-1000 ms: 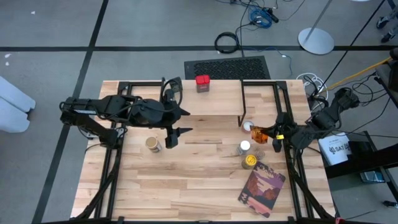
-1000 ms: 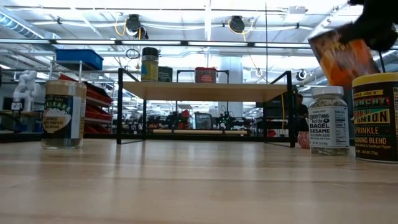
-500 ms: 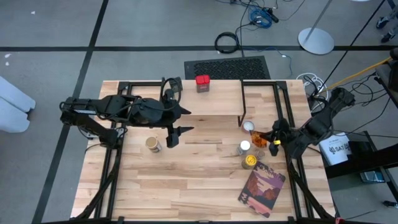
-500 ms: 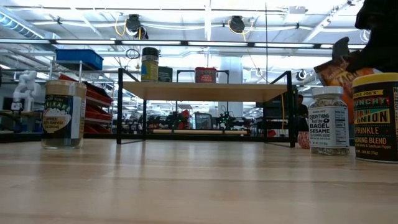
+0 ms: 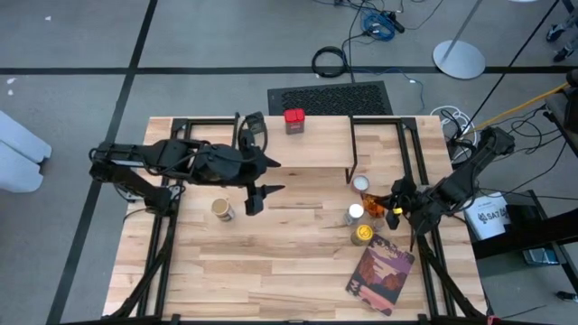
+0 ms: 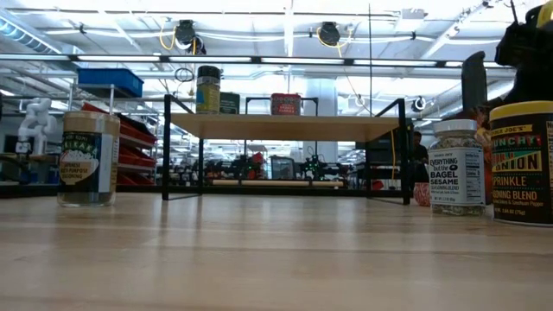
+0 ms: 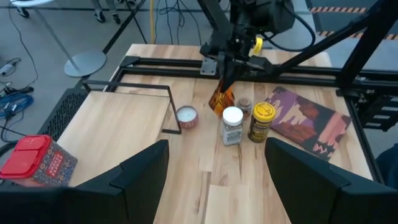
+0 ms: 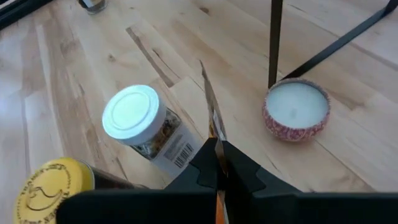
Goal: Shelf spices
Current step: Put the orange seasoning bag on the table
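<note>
From above, my left arm reaches in from the left edge of the frame. The left gripper (image 5: 256,191) hangs just left of centre with its fingers spread and nothing between them. It has not moved in the last second. Just below and left of it stands a tan-lidded spice jar (image 5: 222,209), apart from the fingers.

At upper centre is the shelf (image 5: 316,144), a pale plank on black legs. A red tin (image 5: 293,120) sits on its far edge. In the low view, a tall green-labelled jar (image 6: 207,89) and a dark tin also stand on the plank, left of the red tin.

Right of centre, the unshelved spices cluster on the table. A small round tin of white wax (image 5: 360,183) sits by the shelf's right leg. Below it stand a white-lidded bagel sesame jar (image 5: 354,214) and a yellow-lidded jar (image 5: 363,234). A reddish-purple book (image 5: 380,273) lies at lower right.

My right gripper (image 5: 395,204) is closed on the thin top edge of an orange spice packet (image 5: 376,196). A second ago the packet was lifted, high in the low view; now it has come down behind the two jars. I judge it has been lowered back among the loose spices, not carried to the shelf, so that item remains to be shelved.

The small round tin is open; every jar has its lid on.
</note>
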